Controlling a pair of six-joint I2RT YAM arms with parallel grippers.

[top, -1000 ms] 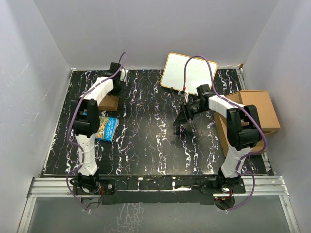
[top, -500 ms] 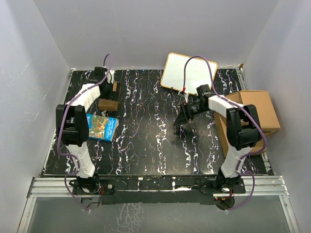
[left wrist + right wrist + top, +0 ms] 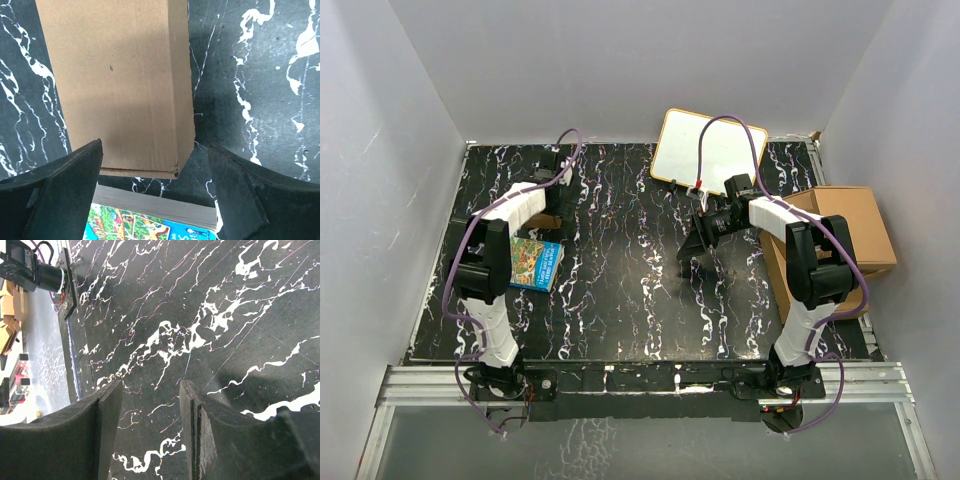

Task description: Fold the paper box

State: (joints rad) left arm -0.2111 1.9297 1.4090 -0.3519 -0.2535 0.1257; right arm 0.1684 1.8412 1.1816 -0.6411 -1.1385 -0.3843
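Paper box [image 3: 115, 85]: plain brown cardboard, lying flat on the black marbled table [image 3: 640, 280], just past the page edge of the blue picture book [image 3: 145, 225], on the book's far side. Box and book don't touch. One short end of the box faces the book and its long axis runs straight away from the book; the far end is cut off in the left wrist view. A crease runs lengthwise close to the box's right edge. In the top view the left arm covers most of the box, with only a brown sliver showing beyond the book.

Left gripper [image 3: 155, 150]: above the box end nearest the book, jaws spread wide, one finger to each side, nothing gripped.

Right gripper [image 3: 150, 390]: well to the right of the book, mid-table, jaws partly apart, only bare table between them.

Whiteboard [image 3: 685, 145]: far from the book, at the table's back edge. Pile of larger cardboard boxes [image 3: 855, 225]: at the right edge, farthest from the book.
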